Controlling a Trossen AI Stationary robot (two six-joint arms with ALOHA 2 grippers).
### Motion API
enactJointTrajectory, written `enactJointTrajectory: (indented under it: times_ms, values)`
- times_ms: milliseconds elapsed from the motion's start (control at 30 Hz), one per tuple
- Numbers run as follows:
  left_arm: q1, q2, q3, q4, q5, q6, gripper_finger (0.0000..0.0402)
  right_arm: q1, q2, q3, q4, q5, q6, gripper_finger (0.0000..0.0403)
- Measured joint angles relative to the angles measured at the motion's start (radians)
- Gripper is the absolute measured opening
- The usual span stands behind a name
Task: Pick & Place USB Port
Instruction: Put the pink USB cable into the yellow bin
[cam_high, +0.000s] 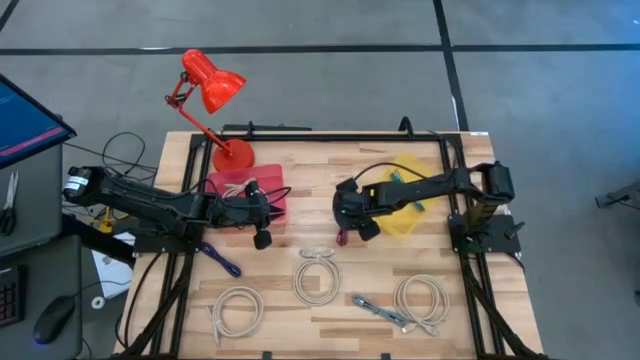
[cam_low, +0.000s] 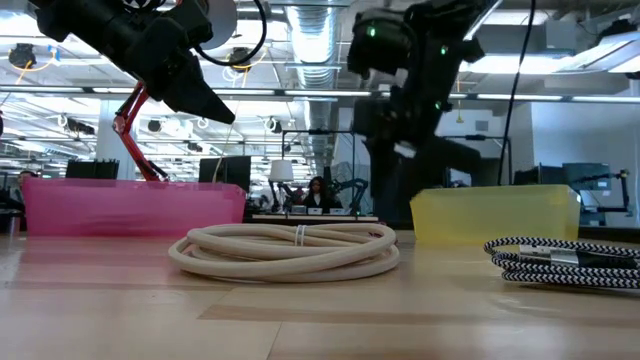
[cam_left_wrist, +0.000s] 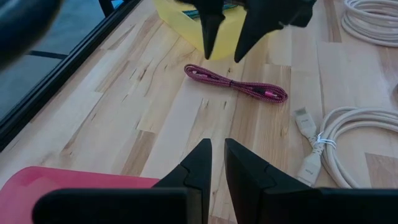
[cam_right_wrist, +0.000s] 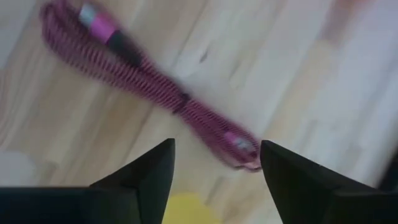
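At the near edge of the table (cam_high: 330, 325) lie three cream cable coils (cam_high: 237, 308) and a striped grey cable (cam_high: 385, 312), all untouched and well apart from both arms; they seem to be waiting their turn.

Further in, near the middle, the pink cable (cam_left_wrist: 236, 84) lies bundled flat on the wood, free of any grip. The right gripper (cam_right_wrist: 216, 163) hangs directly above it with its fingers about half open, one to each side of the bundle. That looks like the setup for a straight drop and close across the bundle's narrow middle. The left gripper (cam_left_wrist: 213, 163) hovers to the left, near the pink bin (cam_high: 247, 190), its fingers almost together and holding nothing; it appears to be waiting out of the way.

Behind the right arm sits the yellow bin (cam_high: 407, 205), with something already inside, likely the drop point. At the far left stands a red lamp (cam_high: 210, 85).
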Motion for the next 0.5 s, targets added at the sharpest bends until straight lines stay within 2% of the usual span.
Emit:
enactJointTrajectory:
  times_ms: [367, 500]
  values:
    - [0.000, 0.000, 0.000, 0.000, 0.000, 0.000, 0.0043, 0.002, 0.047, 0.018, 0.008, -0.005, 0.000, 0.0218]
    - [0.000, 0.000, 0.000, 0.000, 0.000, 0.000, 0.0043, 0.002, 0.075, 0.035, 0.006, -0.068, -0.001, 0.0219]
